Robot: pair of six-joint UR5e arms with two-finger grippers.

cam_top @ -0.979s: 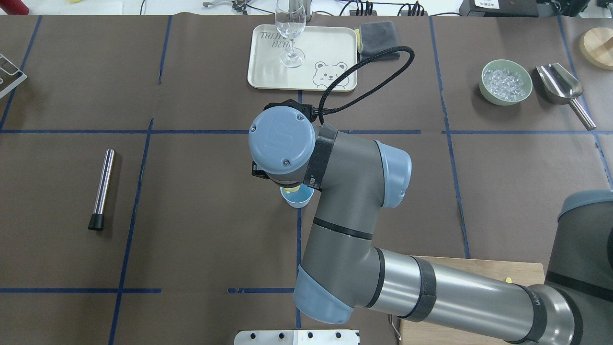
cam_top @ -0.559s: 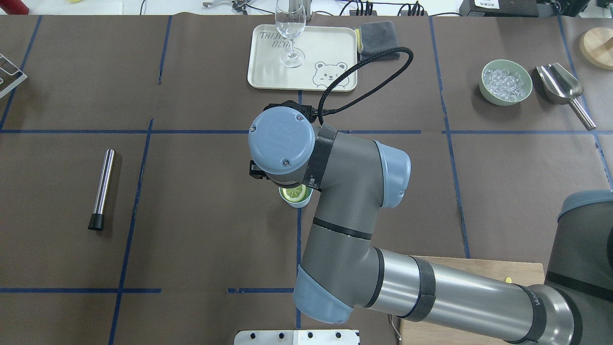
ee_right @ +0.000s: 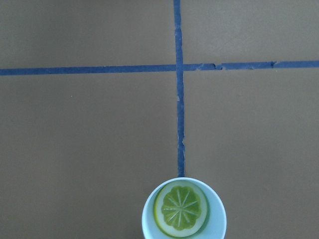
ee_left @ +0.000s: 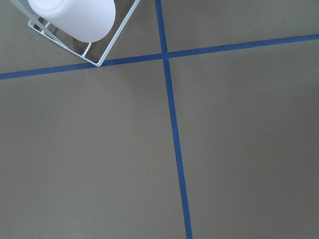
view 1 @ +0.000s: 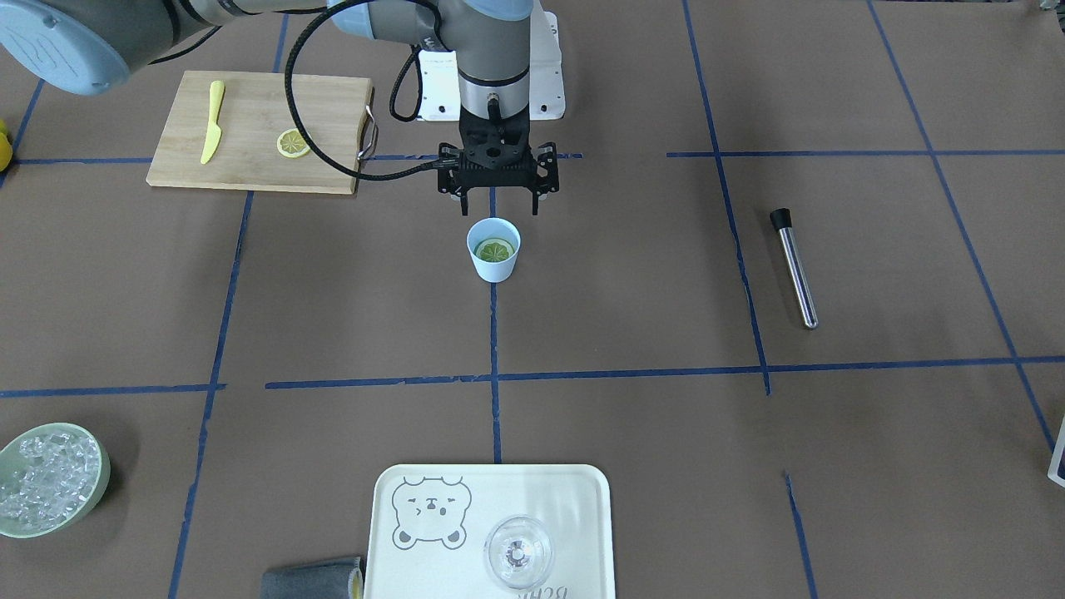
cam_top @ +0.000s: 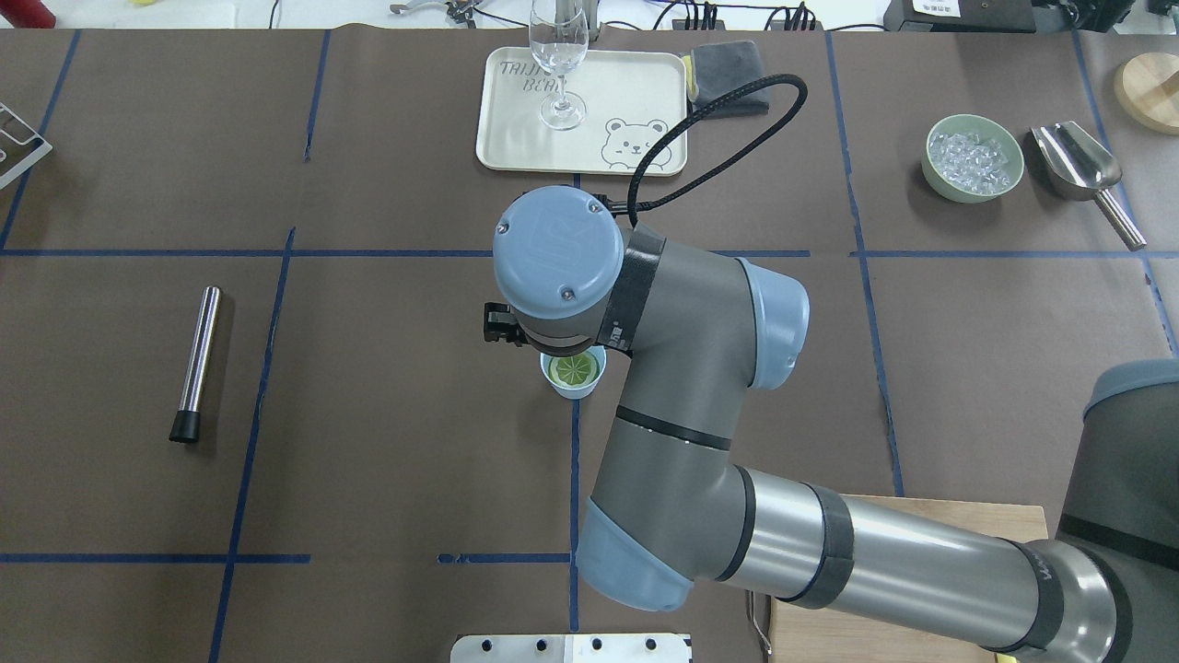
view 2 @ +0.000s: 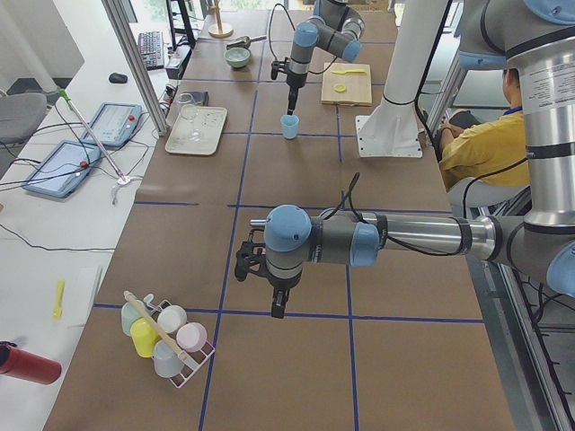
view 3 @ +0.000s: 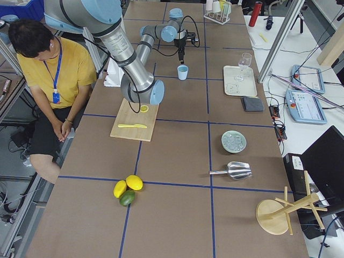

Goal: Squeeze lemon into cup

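Observation:
The light-blue cup [view 1: 494, 264] stands upright mid-table, and the lemon [view 1: 495, 249] lies inside it with its cut face up. They also show in the overhead view, cup [cam_top: 559, 386] and lemon [cam_top: 573, 369], and in the right wrist view, cup [ee_right: 148, 219] and lemon [ee_right: 180, 208]. My right gripper [view 1: 500, 204] hangs just above the cup on the robot's side, open and empty. My left gripper [view 2: 278, 308] shows only in the exterior left view, far from the cup; I cannot tell whether it is open or shut.
A cutting board [view 1: 250, 162] holds a yellow toy knife [view 1: 212, 121] and another lemon slice [view 1: 293, 143]. A tray [view 1: 582, 499] with a clear glass [view 1: 517, 551], a bowl of ice [view 1: 50, 481], a metal muddler [view 1: 795, 266] and a cup rack [view 2: 166, 337] also stand here.
The lemon left my right gripper and now lies flat in the cup. The right wrist has risen and shifted slightly right.

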